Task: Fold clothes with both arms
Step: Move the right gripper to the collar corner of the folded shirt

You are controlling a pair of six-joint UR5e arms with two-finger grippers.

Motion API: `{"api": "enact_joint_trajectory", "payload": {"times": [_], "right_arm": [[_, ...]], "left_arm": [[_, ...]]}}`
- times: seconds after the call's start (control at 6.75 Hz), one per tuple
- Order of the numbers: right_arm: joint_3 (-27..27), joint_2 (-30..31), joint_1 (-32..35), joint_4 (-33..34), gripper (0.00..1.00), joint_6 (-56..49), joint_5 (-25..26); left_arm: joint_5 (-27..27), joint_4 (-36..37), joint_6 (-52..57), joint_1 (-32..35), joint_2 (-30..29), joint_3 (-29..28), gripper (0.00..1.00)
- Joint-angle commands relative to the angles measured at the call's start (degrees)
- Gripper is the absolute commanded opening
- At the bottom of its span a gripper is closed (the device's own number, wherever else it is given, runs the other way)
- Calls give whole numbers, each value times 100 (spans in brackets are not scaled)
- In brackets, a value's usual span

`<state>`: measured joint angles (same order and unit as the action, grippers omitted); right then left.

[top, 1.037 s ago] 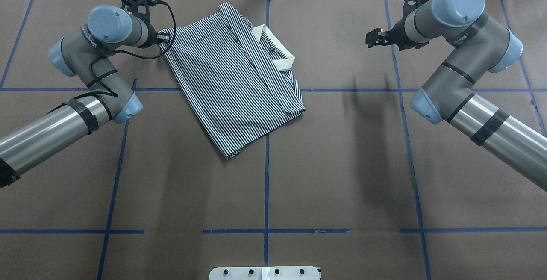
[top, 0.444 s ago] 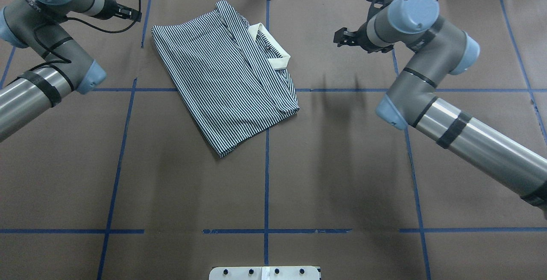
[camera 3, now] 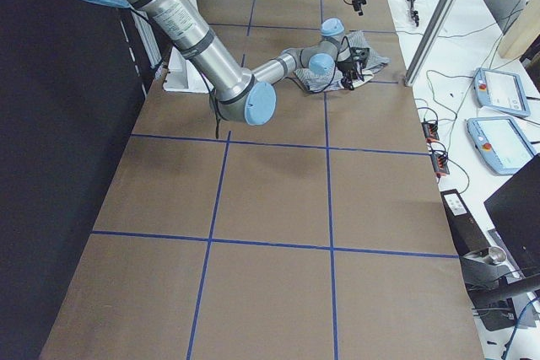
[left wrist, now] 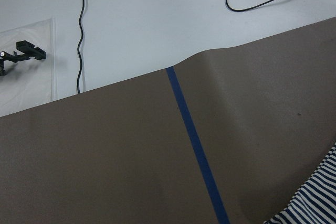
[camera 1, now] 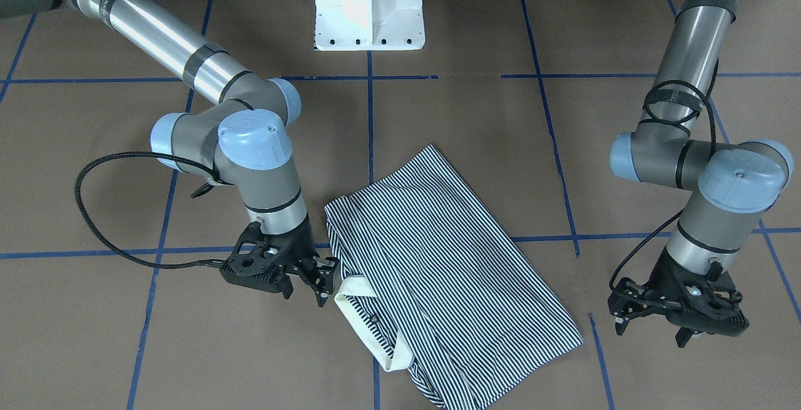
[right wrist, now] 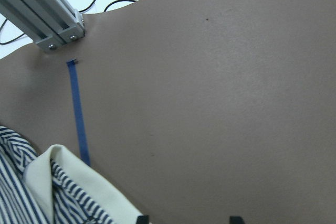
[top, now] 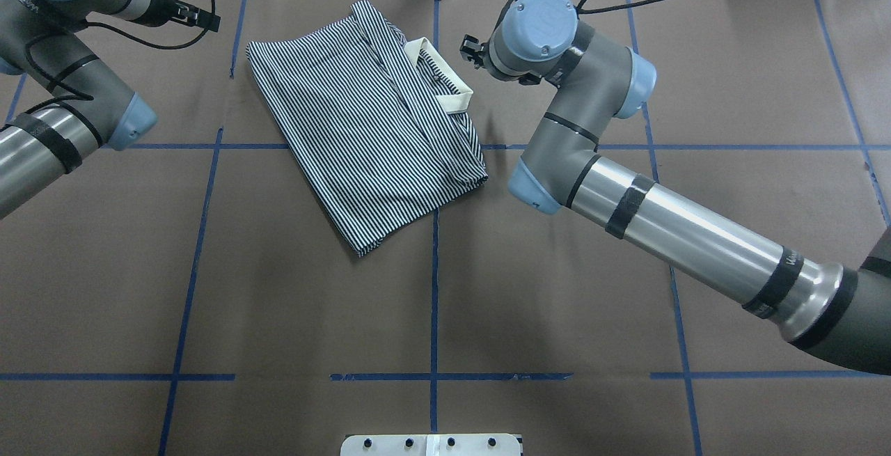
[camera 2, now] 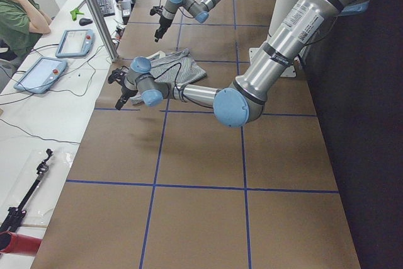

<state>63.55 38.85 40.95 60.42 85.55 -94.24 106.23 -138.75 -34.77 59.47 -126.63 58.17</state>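
Brown papered table (top: 557,289) is carrying a folded navy-and-white striped polo shirt (top: 362,129), its white collar (camera 1: 353,288) lying just beside the parted, empty jaws of the right black gripper (camera 1: 322,278). The left black gripper (camera 1: 619,310) is hovering well apart from the shirt, jaws likewise parted and empty.

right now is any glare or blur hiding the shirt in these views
No. Front-facing view: only the white pedestal is blown out, the shirt sharp. Overhead view: even light, stripes crisp. Right wrist view: collar clear at the edge.
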Motion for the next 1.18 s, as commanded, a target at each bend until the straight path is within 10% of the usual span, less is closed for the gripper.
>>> {"api": "enact_joint_trajectory", "payload": {"times": [0.0, 1.04], "right_arm": [[-264, -360, -306, -30, 53, 671, 484], [-791, -369, -624, -39, 54, 682, 1057]], "left_arm": [[3, -3, -4, 3, 15, 10, 100], [3, -3, -56, 3, 24, 18, 100]]}}
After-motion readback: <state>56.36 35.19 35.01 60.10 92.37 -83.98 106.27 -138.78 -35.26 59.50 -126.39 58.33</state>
